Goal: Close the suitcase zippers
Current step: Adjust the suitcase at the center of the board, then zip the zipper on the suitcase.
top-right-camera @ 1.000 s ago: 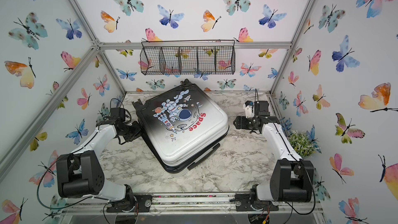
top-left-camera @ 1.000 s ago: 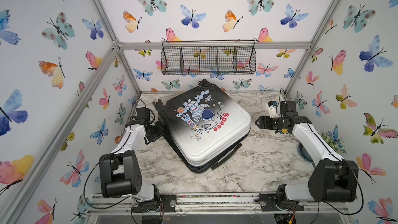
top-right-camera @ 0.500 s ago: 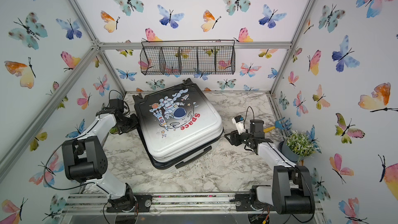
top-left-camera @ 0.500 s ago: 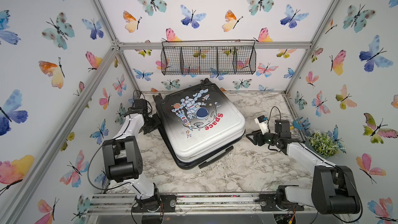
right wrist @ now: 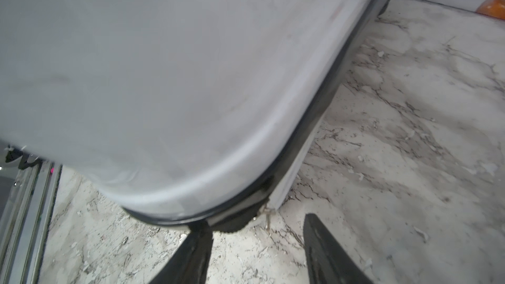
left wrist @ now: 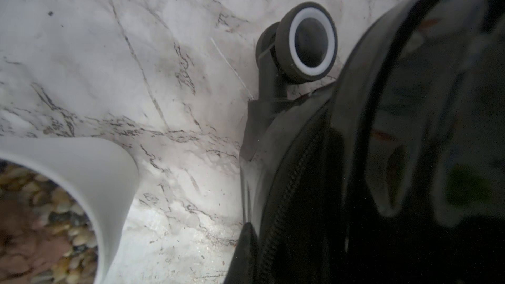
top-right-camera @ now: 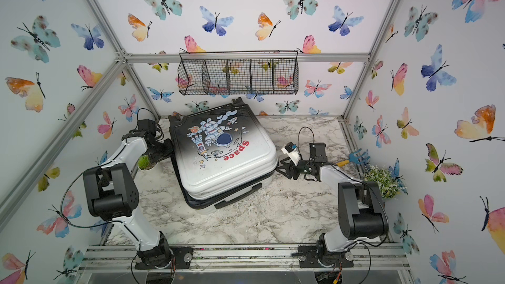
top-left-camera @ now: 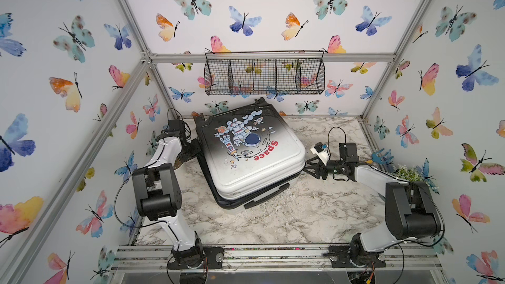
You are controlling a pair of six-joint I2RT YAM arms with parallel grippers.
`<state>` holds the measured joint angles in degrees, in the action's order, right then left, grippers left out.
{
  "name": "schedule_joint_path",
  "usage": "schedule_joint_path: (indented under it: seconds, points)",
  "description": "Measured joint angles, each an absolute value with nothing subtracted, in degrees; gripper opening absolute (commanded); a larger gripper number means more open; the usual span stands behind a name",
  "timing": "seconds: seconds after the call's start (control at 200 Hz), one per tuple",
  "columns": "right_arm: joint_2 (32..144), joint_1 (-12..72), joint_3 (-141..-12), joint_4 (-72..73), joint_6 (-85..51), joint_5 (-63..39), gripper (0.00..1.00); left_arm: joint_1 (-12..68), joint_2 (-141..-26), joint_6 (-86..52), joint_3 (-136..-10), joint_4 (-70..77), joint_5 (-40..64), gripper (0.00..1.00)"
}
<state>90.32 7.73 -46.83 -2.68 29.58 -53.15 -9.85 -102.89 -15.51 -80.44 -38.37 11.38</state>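
Two changes: the suitcase (top-left-camera: 254,159) is turning on the marble table (top-left-camera: 314,214) and sliding rear-left, and my right gripper (right wrist: 255,224) is dropping to its silver corner, jaws apart, just short of a zipper pull (right wrist: 266,215), so I judge zipping is only starting. The case is lying flat, long axis running back to front, wheels (left wrist: 311,42) facing the rear wall. My left gripper (top-left-camera: 191,149) is sitting shut at the black edge; on what, I cannot tell.

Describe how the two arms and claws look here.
Both match: white curved shells on the left arm and right arm, bulky black joint housings, black bases on a silver rail. Thin black cables loop off each. The right claw has slim black tapered fingers, a white camera block behind it.
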Motion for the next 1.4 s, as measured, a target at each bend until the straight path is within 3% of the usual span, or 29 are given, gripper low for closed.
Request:
schedule_joint_path:
  seconds: [0.41,0.641,1.071,1.397]
  points:
    - [89.23,14.11,-39.16,3.57,34.94,-46.81,0.58,-10.44,-106.8,-10.87,-85.69,-39.72,9.43,0.0]
    - [92.16,13.37,-44.84,4.43,34.68,-45.43,0.6,-10.94,-108.01,-9.61,-87.31,-39.81,9.08,0.0]
    - [98.94,12.97,-56.03,-6.63,42.04,-49.1,0.52,-11.68,-109.78,-8.78,-89.3,-39.59,10.04,0.0]
    - [100.07,13.45,-57.12,-10.31,44.69,-49.47,0.44,-11.94,-109.95,-8.47,-89.25,-39.07,10.57,0.0]
